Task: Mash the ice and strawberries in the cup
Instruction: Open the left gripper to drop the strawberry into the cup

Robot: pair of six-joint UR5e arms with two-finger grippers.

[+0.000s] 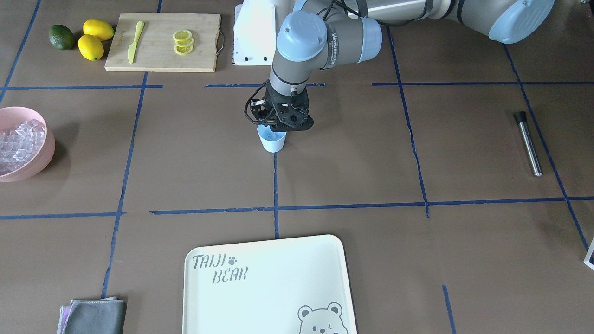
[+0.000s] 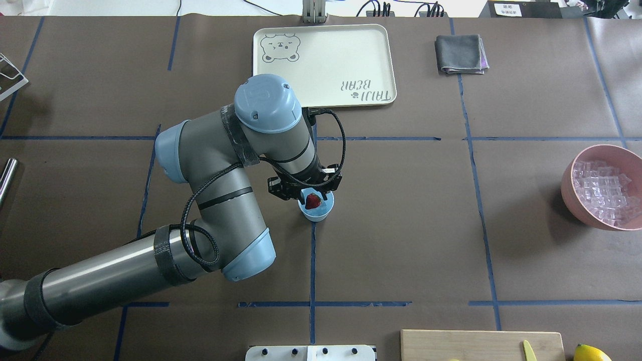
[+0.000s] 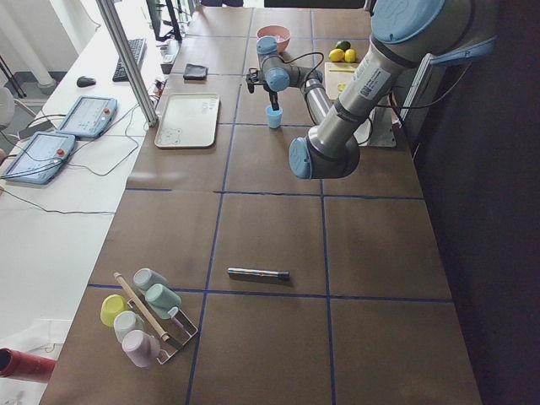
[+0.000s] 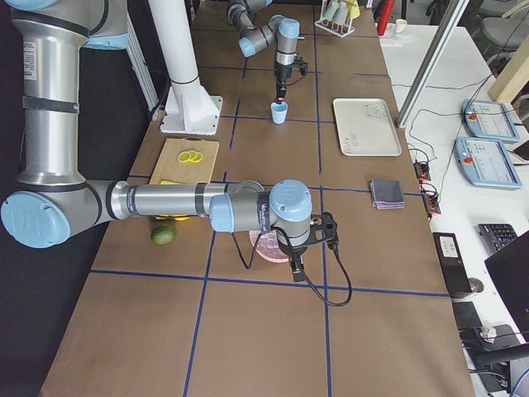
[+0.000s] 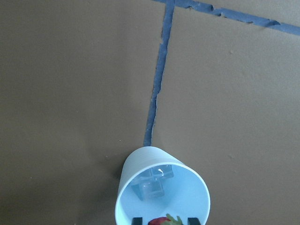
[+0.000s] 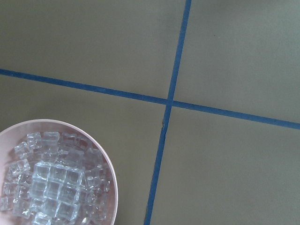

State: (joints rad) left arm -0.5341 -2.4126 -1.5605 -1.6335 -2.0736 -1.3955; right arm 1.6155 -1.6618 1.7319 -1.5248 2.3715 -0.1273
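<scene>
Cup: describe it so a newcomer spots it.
Mid-table, on the blue tape line from the cream tray, a small cup sits under the left gripper. It is pale blue with a strawberry at its mouth, unlike the large pink bowl.

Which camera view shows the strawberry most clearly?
Overhead exterior: the strawberry shows red at the mouth of the cup. The left wrist view cuts it at the bottom edge, the front view hides it, and the side views are too small.

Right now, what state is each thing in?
cup: upright, ice cubes at its bottom
strawberry: whole, at cup's mouth
left gripper: opening around strawberry
right gripper: near pink bowl, open or shut unclear
pink bowl: upright, full of ice cubes
muddler: lying flat, untouched
</scene>
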